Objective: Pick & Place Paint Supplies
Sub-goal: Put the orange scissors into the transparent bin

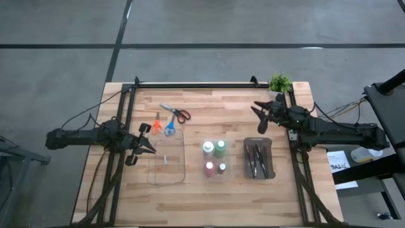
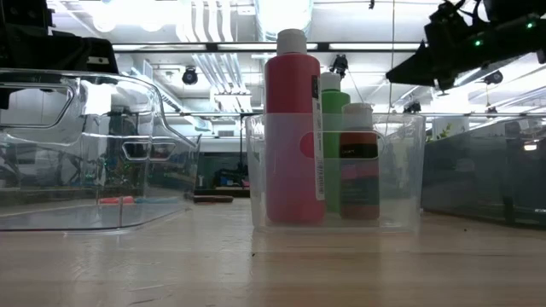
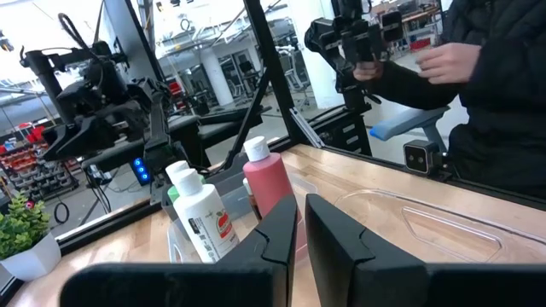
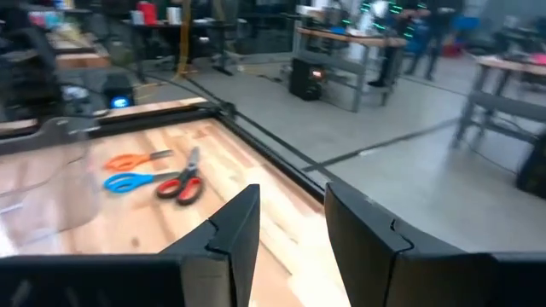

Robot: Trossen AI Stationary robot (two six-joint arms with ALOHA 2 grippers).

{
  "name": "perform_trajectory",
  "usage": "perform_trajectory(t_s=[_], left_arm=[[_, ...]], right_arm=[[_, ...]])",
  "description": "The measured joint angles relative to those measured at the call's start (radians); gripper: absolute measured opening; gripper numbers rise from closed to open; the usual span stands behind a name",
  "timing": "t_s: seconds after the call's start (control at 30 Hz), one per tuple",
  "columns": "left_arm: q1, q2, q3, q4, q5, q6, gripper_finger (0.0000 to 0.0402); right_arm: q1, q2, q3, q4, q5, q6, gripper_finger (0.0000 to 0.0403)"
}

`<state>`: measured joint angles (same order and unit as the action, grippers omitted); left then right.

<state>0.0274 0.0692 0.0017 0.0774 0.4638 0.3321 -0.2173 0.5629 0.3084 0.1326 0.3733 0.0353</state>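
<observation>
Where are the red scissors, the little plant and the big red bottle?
red scissors [image 1: 181, 114], high view, on the red handles.
little plant [image 1: 280, 83], high view, on its green leaves.
big red bottle [image 2: 293, 136], low view, on its red body.

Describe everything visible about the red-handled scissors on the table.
The red-handled scissors lie flat on the bare wooden table, at its far side between the two arms. Their silvery blades are closed, tips pointing toward the left arm's side, red loops toward the right. They lie close by the orange scissors and blue scissors, outside the trays. No end effector touches them.
</observation>
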Motion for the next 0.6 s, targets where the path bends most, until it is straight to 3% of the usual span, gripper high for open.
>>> perform_trajectory(t_s=[0.17, 0.6], left_arm=[[0.000, 0.000, 0.000, 0.000, 0.000, 0.000, 0.0036], [0.000, 0.000, 0.000, 0.000, 0.000, 0.000, 0.0036]], right_arm=[[0.001, 0.002, 0.012, 0.006, -0.079, -0.036, 0.0131], [0.001, 0.004, 0.012, -0.001, -0.084, -0.031, 0.0131]])
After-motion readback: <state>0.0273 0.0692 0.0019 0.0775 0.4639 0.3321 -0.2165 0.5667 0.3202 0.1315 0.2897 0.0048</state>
